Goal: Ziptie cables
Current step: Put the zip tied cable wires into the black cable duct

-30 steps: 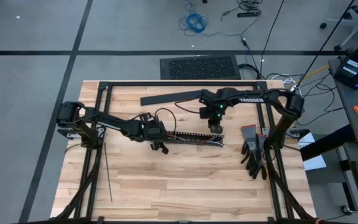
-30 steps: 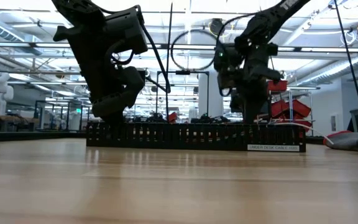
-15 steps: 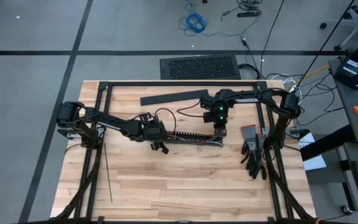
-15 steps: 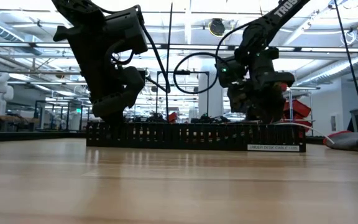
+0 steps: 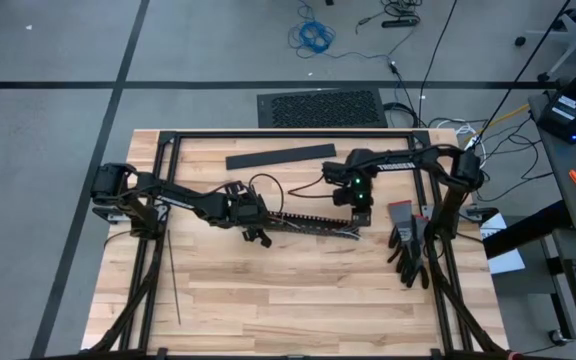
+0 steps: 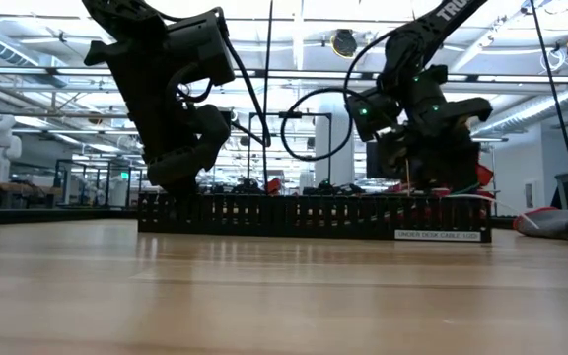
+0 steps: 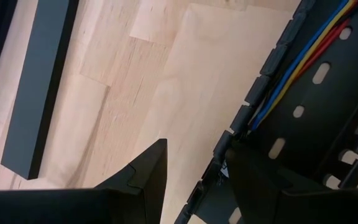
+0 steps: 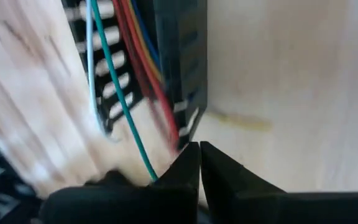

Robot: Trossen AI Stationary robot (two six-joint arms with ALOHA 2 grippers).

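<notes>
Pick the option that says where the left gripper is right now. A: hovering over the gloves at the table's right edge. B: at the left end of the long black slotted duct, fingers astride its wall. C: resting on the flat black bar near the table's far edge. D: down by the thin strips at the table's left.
B: the left gripper sits at the left end of the slotted duct, a finger on each side of its wall.

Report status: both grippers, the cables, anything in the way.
Left gripper part open, astride the wall at the slotted duct's left end. Right gripper shut, at its right end. Cables lying in duct, unzipped. Zipties untouched, far left.
</notes>
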